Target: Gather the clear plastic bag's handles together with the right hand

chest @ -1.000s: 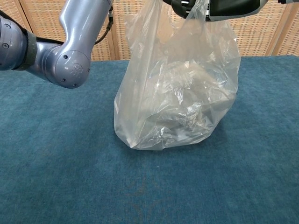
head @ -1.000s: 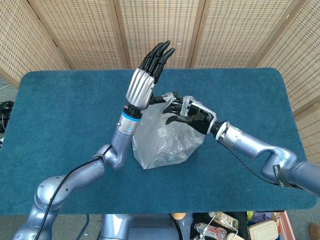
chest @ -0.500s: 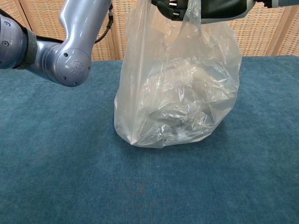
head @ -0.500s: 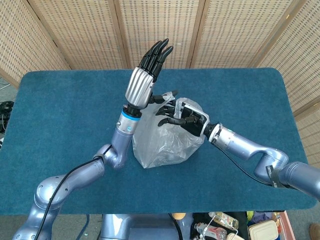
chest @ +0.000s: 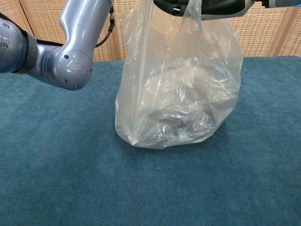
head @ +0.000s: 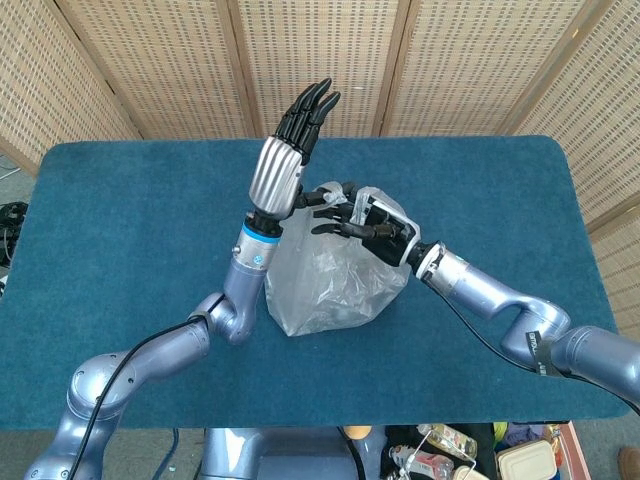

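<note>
A clear plastic bag (head: 328, 278) stands at the middle of the blue table (head: 120, 230), crumpled, with something pale inside. My right hand (head: 362, 222) is over the bag's top, fingers curled and pointing left. One handle (head: 388, 207) loops around this hand; the other handle (head: 336, 189) lies at its fingertips. In the chest view the bag (chest: 181, 94) hangs from the right hand (chest: 207, 5) at the frame's top edge. My left hand (head: 293, 140) stands upright just left of the bag's top, fingers straight and thumb hooked in the other handle.
Woven folding screens (head: 320, 60) stand behind the table. My left forearm (head: 248, 265) rises right beside the bag's left side, its elbow (chest: 70, 63) large in the chest view. Open blue cloth lies left, right and in front of the bag.
My right hand has shifted left across the bag's top toward the left hand, carrying the looped handle, and the bag's top has drawn in. The left hand has barely moved.
</note>
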{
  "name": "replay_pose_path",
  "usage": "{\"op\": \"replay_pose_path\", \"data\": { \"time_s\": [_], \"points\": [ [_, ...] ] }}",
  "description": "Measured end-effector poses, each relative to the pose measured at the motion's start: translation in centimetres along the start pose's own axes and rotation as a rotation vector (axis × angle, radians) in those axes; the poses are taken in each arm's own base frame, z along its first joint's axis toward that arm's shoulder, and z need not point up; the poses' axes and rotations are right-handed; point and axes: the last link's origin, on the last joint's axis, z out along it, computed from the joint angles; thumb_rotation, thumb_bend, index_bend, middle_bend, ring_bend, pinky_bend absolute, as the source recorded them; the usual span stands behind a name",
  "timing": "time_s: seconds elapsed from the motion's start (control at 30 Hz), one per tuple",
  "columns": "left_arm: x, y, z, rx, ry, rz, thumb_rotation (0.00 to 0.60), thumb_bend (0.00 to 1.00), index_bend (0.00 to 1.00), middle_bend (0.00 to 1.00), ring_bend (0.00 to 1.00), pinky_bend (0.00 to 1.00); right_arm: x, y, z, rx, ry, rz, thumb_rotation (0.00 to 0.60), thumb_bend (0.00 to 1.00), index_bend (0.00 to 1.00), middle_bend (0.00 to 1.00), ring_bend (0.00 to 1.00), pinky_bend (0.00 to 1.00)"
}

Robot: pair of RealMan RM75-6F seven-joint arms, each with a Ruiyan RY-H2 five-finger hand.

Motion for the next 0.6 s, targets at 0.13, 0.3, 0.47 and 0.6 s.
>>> {"op": "replay_pose_path", "data": {
  "time_s": [0.13,0.3,0.47,0.6],
  "points": [
    [0.0,0.06,0.13,-0.002,-0.003,0.012,0.6,0.08,0.0,0.0,0.03,0.14,0.02,0.08,-0.01,0.006,0.002,-0.006,0.6,0.08,0.25,0.37,0.23,0.25],
    [0.12,-0.02,0.43,-0.009,-0.004,0.029,0.6,0.08,0.0,0.0,0.03,0.14,0.03,0.21,-0.15,0.013,-0.002,-0.002,0.6,0.08,0.25,0.37,0.23,0.25],
    [0.0,0.09,0.57,-0.014,-0.007,0.035,0.6,0.08,0.0,0.0,0.03,0.14,-0.14,0.31,-0.03,0.026,-0.007,0.009,0.6,0.08,0.25,0.37,0.23,0.25],
    [-0.18,0.17,0.55,0.004,-0.005,0.01,0.6,0.08,0.0,0.0,0.03,0.14,-0.35,0.55,0.1,0.038,-0.015,0.024,0.6,0.08,0.25,0.37,0.23,0.25]
  ]
}}
